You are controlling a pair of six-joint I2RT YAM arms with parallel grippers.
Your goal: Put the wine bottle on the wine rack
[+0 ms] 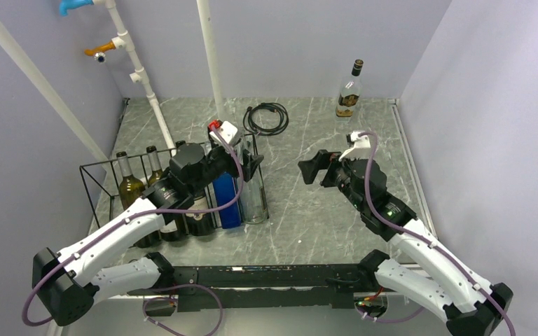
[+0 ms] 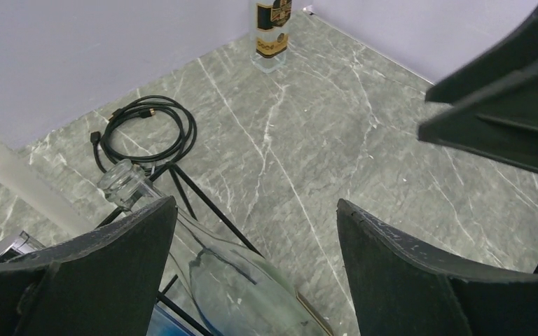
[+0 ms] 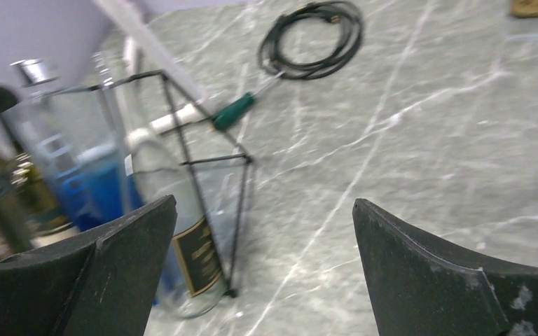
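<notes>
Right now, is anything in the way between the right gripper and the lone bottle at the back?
Nothing visible. Only bare table lies between the right gripper and the wine bottle; the coiled cable lies aside.

Right gripper, jaws apart, faces clear bottle in wine rack

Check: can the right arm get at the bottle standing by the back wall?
Probably yes: the right gripper is open and empty, and only bare table lies between it and the bottle, though it points away and would have to turn.
</notes>
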